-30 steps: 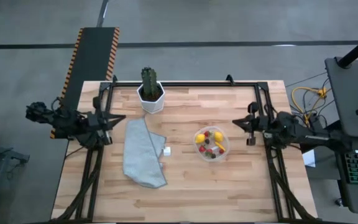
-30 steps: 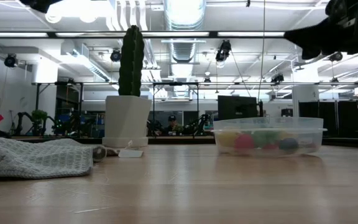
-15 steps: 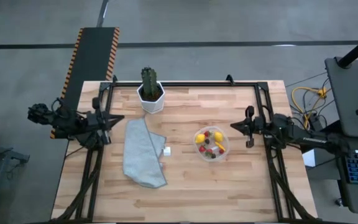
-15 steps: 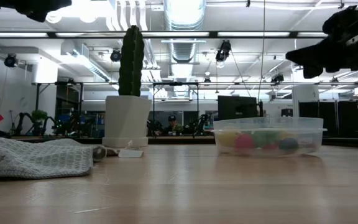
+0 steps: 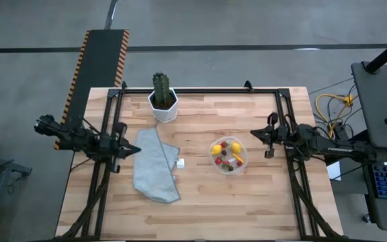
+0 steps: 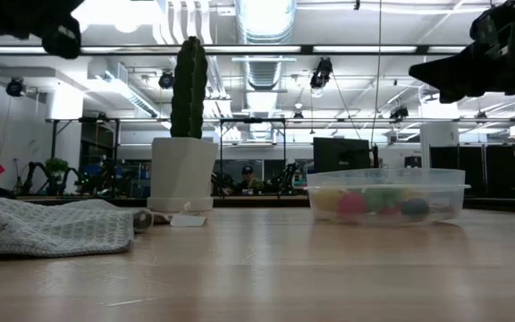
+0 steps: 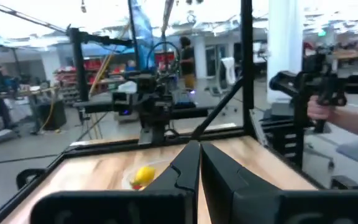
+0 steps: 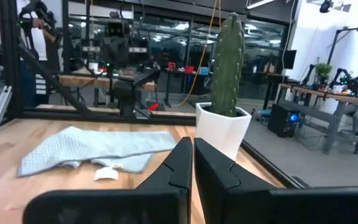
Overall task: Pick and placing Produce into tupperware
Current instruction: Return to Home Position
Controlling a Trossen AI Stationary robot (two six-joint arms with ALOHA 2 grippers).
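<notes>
The tupperware (image 5: 228, 155) is a round clear tub on the table's right half. Two yellow lemons, red berries and other small produce (image 5: 226, 153) lie inside it, and they show through its wall in the low view (image 6: 387, 199). My right gripper (image 5: 253, 134) hovers shut just right of the tub, above the table (image 6: 423, 70). In its wrist view (image 8: 192, 155) the fingertips meet. My left gripper (image 5: 137, 150) is shut in the air at the left edge of the grey cloth (image 5: 154, 165). Its wrist view (image 7: 199, 160) shows a lemon (image 7: 143, 175) beyond the fingers.
A cactus in a white pot (image 5: 162, 99) stands near the far edge. A small white tag (image 5: 180, 163) lies between cloth and tub. Black frame rails (image 5: 287, 168) run along the table's sides. A person's hand (image 7: 328, 112) shows beyond the table's right side.
My left arm has swung toward the table's near edge and a little right, and its shut gripper has come to the cloth's left edge. My right gripper has stayed near the tub, with only a small dip and rise. The tub and the produce have not moved.
</notes>
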